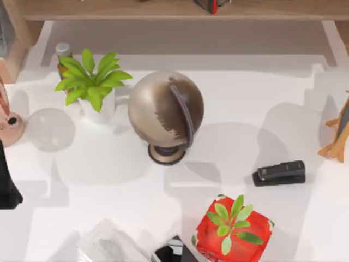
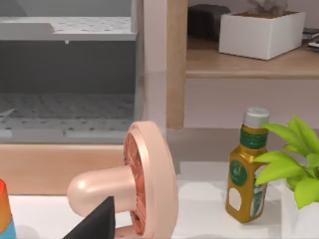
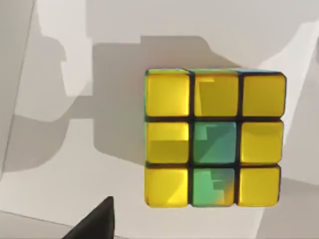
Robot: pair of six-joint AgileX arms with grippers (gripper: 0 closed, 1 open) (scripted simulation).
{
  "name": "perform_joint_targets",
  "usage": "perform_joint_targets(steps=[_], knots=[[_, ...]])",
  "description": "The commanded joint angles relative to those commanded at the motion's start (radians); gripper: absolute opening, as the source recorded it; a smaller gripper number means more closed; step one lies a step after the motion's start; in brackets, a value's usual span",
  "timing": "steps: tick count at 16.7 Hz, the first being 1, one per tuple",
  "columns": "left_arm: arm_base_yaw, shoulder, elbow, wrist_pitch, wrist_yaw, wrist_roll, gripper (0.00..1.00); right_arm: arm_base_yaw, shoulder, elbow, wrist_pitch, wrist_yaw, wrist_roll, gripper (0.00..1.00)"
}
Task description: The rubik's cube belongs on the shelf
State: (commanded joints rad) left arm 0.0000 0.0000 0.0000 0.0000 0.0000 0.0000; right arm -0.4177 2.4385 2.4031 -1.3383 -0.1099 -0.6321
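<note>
The rubik's cube lies on the white tabletop in the right wrist view, seen from straight above. Its upper face is mostly yellow squares, with two green ones, in a dark grid. A dark part of my right gripper pokes in at the frame's edge, apart from the cube. The shelf is a light-tan plank running along the table's far side. It also appears as the shelf in the left wrist view. My left arm sits dark at the table's left edge, its gripper close to a pink desk fan.
A brown globe stands mid-table, with a potted plant and a gold bottle to its left. A black stapler, a red box with green leaves and a wooden figure occupy the right. A white box rests on the shelf.
</note>
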Motion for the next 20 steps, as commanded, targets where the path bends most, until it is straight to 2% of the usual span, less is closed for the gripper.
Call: perform_joint_targets(steps=[14,20], knots=[[0.0,0.0,0.0,0.0,0.0,0.0,1.0,-0.016,-0.024,-0.015,-0.047,-0.005,-0.006,1.0],[0.0,0.0,0.0,0.0,0.0,0.0,1.0,0.021,0.04,-0.073,0.082,0.001,0.029,1.0]])
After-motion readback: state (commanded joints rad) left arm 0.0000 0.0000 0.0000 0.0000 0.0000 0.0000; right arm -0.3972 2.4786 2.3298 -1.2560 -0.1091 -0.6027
